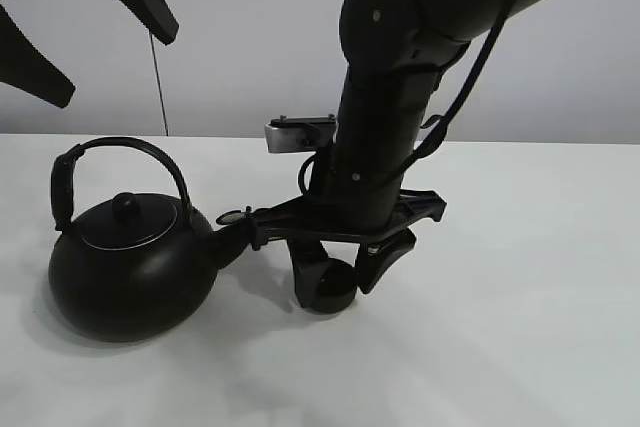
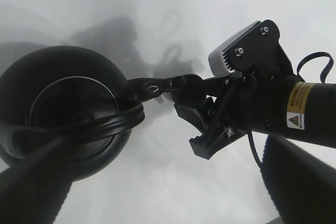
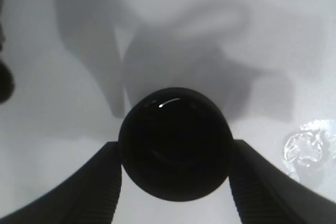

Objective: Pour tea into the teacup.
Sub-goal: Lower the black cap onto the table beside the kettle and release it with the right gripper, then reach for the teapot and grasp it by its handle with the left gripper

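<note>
Right gripper (image 1: pixel 343 269) pinched the cup (image 1: pixel 334 293), centre frame, across its walls, judged light, slick and fragile; left gripper (image 1: pixel 120 69) hung spread, upper left.

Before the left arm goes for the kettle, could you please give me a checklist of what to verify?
1. Teacup held by right gripper: ok, fingers on both sides.
2. Teacup upright: ok.
3. Kettle spout faces teacup: ok.
4. Left gripper open above kettle handle: ok.
5. Lid seated: ok.
6. Tea inside kettle: cannot tell.
</note>
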